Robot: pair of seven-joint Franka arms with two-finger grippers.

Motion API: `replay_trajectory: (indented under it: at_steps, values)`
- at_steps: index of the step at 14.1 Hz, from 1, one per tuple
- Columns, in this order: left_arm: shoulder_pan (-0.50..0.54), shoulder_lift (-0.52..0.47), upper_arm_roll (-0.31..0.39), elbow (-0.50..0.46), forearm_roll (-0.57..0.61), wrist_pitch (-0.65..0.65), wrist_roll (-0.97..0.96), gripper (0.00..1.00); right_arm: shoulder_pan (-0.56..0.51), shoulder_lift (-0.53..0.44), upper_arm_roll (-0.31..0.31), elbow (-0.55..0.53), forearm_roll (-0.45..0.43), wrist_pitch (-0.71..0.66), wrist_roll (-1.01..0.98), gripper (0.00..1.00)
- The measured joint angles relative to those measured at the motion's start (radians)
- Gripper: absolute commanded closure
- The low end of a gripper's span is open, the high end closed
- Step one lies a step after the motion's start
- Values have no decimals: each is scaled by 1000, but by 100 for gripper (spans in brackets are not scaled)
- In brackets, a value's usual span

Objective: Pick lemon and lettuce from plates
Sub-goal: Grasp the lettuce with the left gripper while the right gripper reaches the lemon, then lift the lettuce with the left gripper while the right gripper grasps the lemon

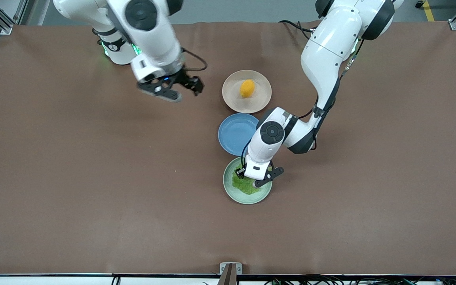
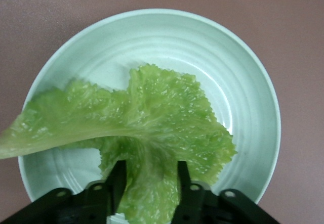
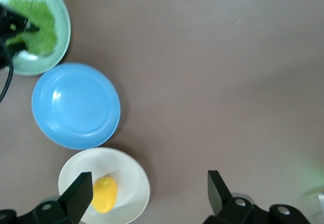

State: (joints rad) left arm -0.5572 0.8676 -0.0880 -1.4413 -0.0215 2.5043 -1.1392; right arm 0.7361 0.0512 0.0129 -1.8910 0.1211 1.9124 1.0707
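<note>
A: Front view first. Three plates in a row down the middle of the brown table [image 1: 54, 178]: beige-pink plate [image 1: 246, 91] farthest from the front camera, blue plate [image 1: 237, 133] next, mint green plate [image 1: 247, 187] nearest. Lemon [image 1: 247, 88] resting on the beige-pink one. Lettuce leaf [image 1: 244, 184] on the mint one, under the left gripper [image 1: 251, 180], down low at the plate. Right gripper [image 1: 171, 88] up over bare table toward the right arm's end, beside the beige-pink plate.

B: Left wrist view?

A: Fingers [image 2: 117, 181] narrowed around the lettuce leaf [image 2: 152, 128] at its leafy part, closing but not pinching it yet; rest of the leaf spread across the mint green plate [image 2: 243, 82], pale stem end trailing over the rim.

B: Risk there?

A: Thin, floppy thing, not gripped yet. Likely to slide out or tear on a quick lift.

B: Right wrist view?

A: Fingers [image 3: 81, 196] spread wide, nothing between. Lemon [image 3: 104, 194] on the beige-pink plate [image 3: 129, 178], off centre from the gap, close by one finger. Blue plate [image 3: 76, 105] and mint green plate [image 3: 61, 42] in line with it.

B: Danger?

A: Descent from this offset: finger on the smooth fruit, a roll off the shallow plate.
</note>
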Motion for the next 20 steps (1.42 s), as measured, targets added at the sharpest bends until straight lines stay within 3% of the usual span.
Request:
replay_trajectory:
  at_steps: [4,8,11,14,20]
  values:
    - [0,0,0,4,0,3,0,84,154,48,-1,-57,-1,126,163,0]
    - [0,-1,0,18,1,5,0,99,291,179,-3,-66,-5,308,306,0]
    - [0,-17,0,32,1,5,0,99,355,269,-4,-64,-13,401,384,0]
    - [1,-67,1,33,1,-20,0,99,392,333,-5,-42,-77,434,514,0]
    - [72,-278,8,23,1,-392,-3,96,427,472,-7,70,-128,444,631,0]
